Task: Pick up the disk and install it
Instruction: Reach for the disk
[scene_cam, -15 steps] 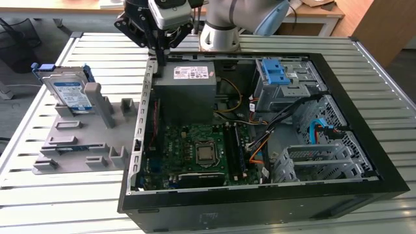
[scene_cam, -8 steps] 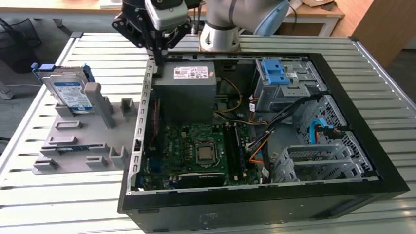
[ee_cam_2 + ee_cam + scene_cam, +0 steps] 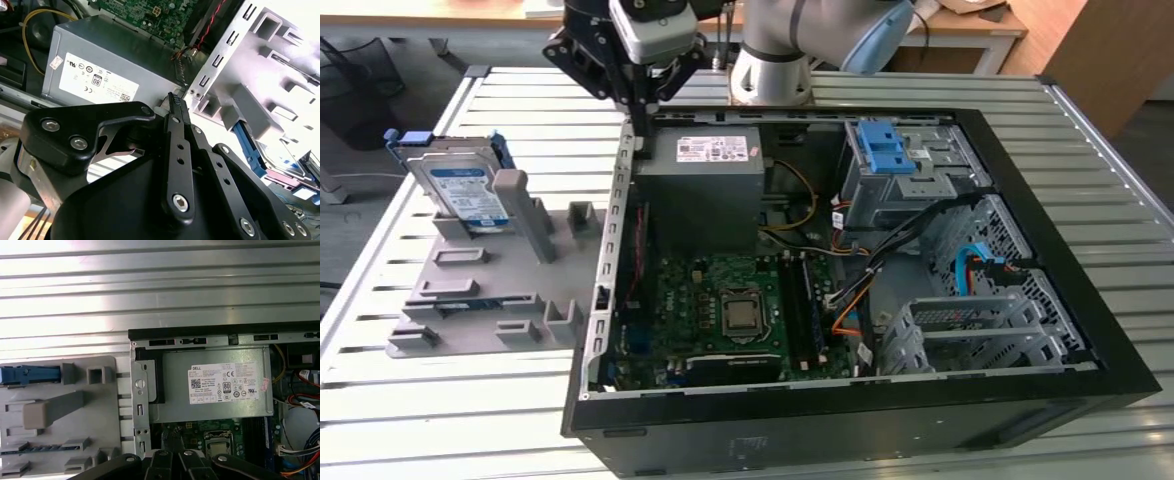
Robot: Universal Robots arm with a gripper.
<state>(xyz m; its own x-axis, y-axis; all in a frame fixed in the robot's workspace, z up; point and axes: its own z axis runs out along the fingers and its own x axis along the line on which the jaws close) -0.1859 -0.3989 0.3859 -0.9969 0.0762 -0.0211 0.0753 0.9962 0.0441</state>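
Looking at an open computer case (image 3: 854,425) lying flat on the slatted tabletop (image 3: 400,420). Got the end effector (image 3: 640,108) hanging just above the case wall on the exterior view's left, at the corner holding the grey power supply (image 3: 700,185). Reads as closed in the second wrist view: fingers (image 3: 175,150) pressed together, gripping nothing. Found the disk (image 3: 464,190) outside the case, off to the exterior view's left of it, standing on edge and leaning back in a grey holder (image 3: 480,280) lying just beside the case wall. Blue bracket around the silver body, label facing out. Well apart from the end effector, not touched, not installed. Same disk (image 3: 280,160) past the case wall in the second wrist view; same disk (image 3: 30,375) edge-on in the first wrist view, showing as a blue strip on the holder. Inside the case: power supply at the corner under the end effector, green circuit board (image 3: 720,310) next to it, drive cage (image 3: 907,170) with a blue latch (image 3: 887,150) along the side away from the holder.
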